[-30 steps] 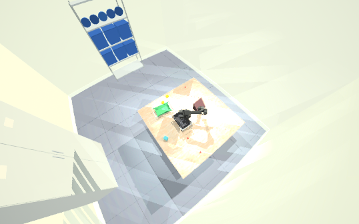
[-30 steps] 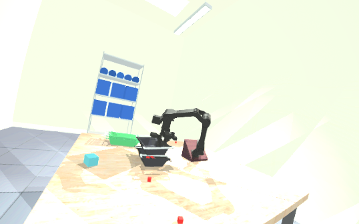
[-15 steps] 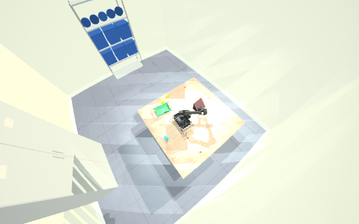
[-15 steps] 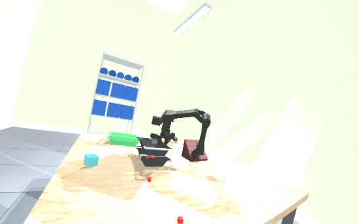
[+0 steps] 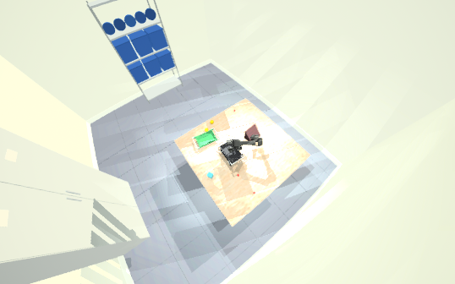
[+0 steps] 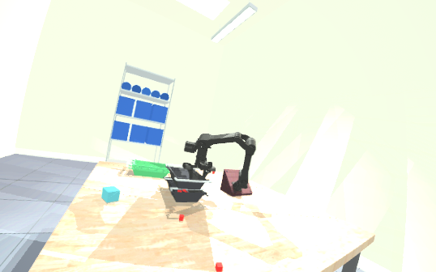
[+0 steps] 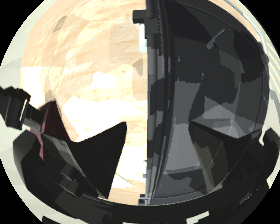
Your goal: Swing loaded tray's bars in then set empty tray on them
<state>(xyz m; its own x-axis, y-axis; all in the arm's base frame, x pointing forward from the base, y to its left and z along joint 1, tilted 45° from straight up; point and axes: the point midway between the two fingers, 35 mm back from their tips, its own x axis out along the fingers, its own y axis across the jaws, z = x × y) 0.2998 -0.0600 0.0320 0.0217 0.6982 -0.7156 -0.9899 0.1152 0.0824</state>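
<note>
The empty black tray (image 5: pixel 234 158) (image 6: pixel 182 174) (image 7: pixel 218 65) sits above the loaded tray (image 6: pixel 187 197). In the exterior view it looks roughly level, with its near end higher than the loaded tray's rim. Small red blocks (image 6: pixel 182 190) show in the gap between the two. Pale wire lines show near both rims; the far bar's position is hidden. My gripper (image 7: pixel 159 125) is open at the upper tray's side wall, one finger outside and one inside. The wall stands between the spread fingers, with room on both sides.
A green tray (image 5: pixel 205 139) (image 6: pixel 151 169) stands beyond the black trays, with yellow pieces (image 5: pixel 211 122) near it. A cyan cube (image 5: pixel 210 175) (image 6: pixel 110 194) lies to one side. A maroon wedge (image 5: pixel 252 132) (image 6: pixel 230 182) stands by the arm base. Loose red blocks (image 6: pixel 181 218) (image 6: pixel 219 267) lie on the table.
</note>
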